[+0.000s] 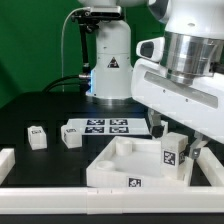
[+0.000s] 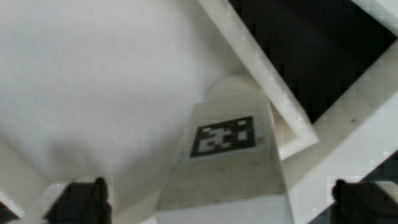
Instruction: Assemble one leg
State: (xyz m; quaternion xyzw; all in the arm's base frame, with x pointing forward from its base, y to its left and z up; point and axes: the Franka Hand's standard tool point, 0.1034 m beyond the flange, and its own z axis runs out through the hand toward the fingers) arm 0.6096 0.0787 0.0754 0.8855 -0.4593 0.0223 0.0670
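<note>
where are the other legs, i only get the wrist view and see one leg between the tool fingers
Observer: One loose leg and a second loose leg sit on the black table, off the tabletop toward the exterior view's left.
Operator: anything else out there
Observer: The marker board lies behind the tabletop.
Operator: where's my leg on the tabletop
Observer: Your leg is at its near corner on the exterior view's right.

Black table (image 1: pixel 30 105) with tabletop tray (image 1: pixel 112 165), marker board (image 1: pixel 100 128), two small legs (image 1: pixel 37 138).
</note>
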